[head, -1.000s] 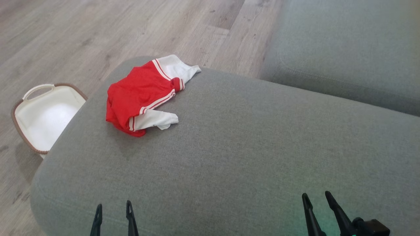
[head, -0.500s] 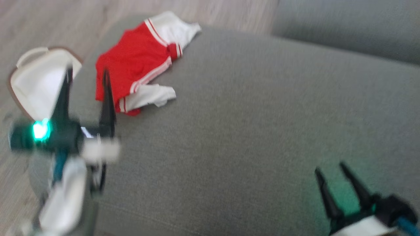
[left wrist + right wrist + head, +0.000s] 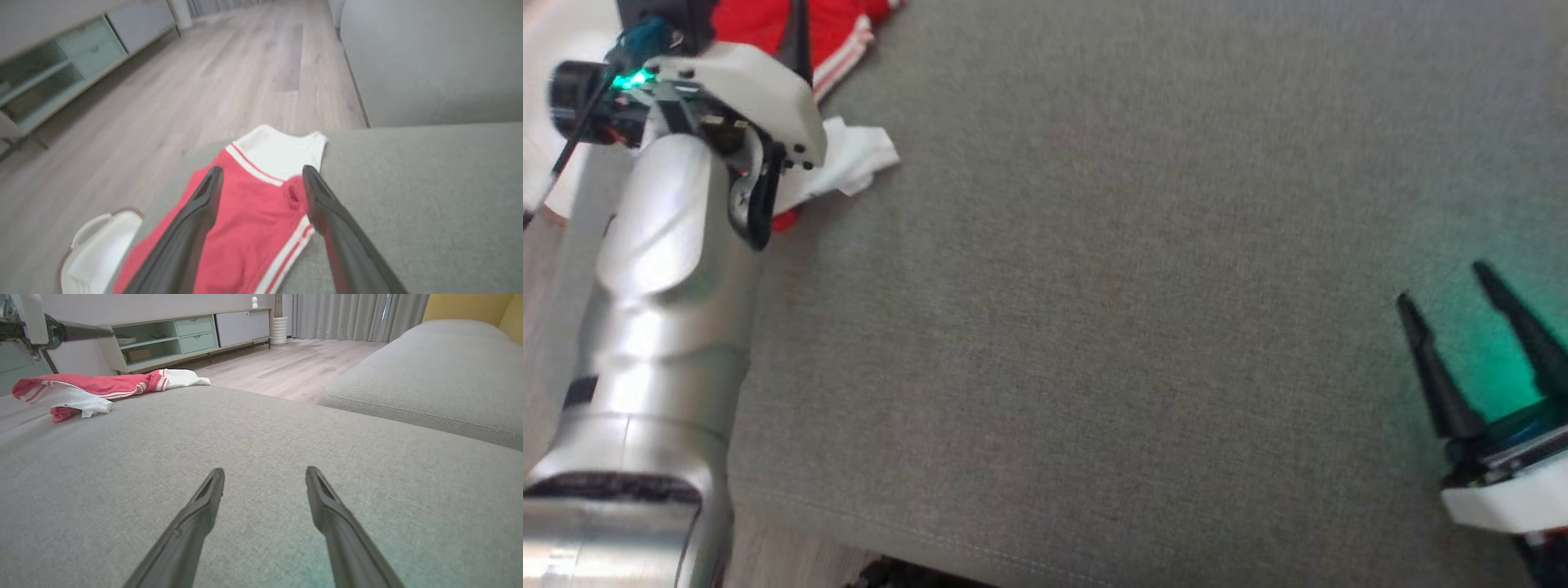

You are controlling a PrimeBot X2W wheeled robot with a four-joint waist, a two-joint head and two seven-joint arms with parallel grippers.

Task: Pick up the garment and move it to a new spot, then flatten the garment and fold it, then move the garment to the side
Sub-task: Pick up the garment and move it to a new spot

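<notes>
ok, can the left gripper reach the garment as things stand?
Likely yes: the left gripper is open and aimed at the garment on the cushion, with nothing between them.

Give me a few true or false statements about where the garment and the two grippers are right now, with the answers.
1. The left gripper is open and aimed at the red and white garment. True.
2. The right gripper holds the garment. False: it is open over the bare grey cushion, apart from the garment.
3. The garment lies flat and folded. False: it lies rumpled near the cushion's edge.
4. A white basket stands on the floor beside the cushion. True.
</notes>
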